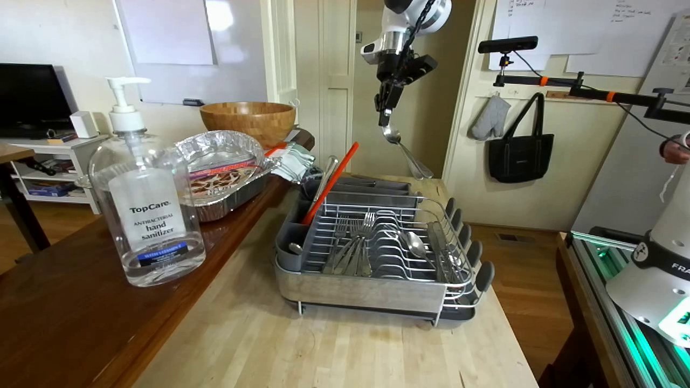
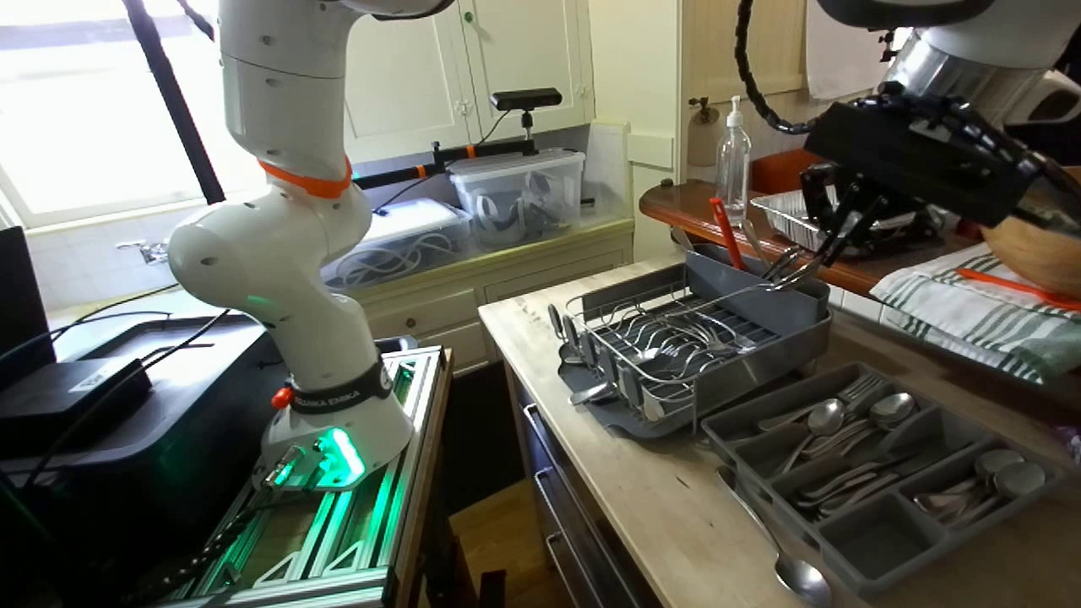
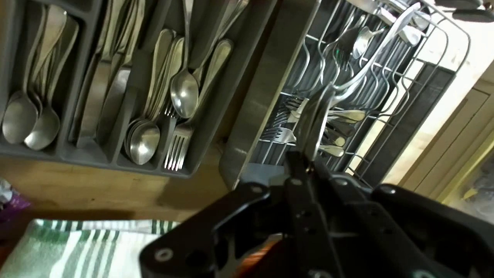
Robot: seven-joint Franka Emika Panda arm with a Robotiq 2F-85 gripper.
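A black two-fingered pincer (image 3: 308,164) grips what look like two nested silver metal spoons (image 3: 314,117) by their bowl ends, in the air and higher than the grey dish rack (image 1: 358,293) with silver wire rails. In that rack lie a fan of silver forks (image 1: 351,253), an oval-bowled silver spoon (image 1: 415,244) and more flatware (image 1: 441,253); the dark grey plastic caddy (image 1: 288,261) along its side carries a slim bright red utensil (image 1: 331,183). Just beside the rack, a grey plastic cutlery tray (image 3: 100,165) holds round-bowled spoons (image 3: 21,116), metal knives (image 3: 94,100), stacked oval spoons (image 3: 144,142) and a silver fork (image 3: 178,148) in its compartments.

The wrist view shows the gripped bowls lying one against the other. A long silver spoon (image 2: 801,578) on the pale wooden worktop (image 2: 650,507), its handle end towards the rack, shows in an exterior view alone. An exterior view alone also shows a black fabric tote bag (image 1: 521,153), hanging well apart from the rack. A clear pump bottle (image 1: 145,194) near the rack appears in both exterior views.
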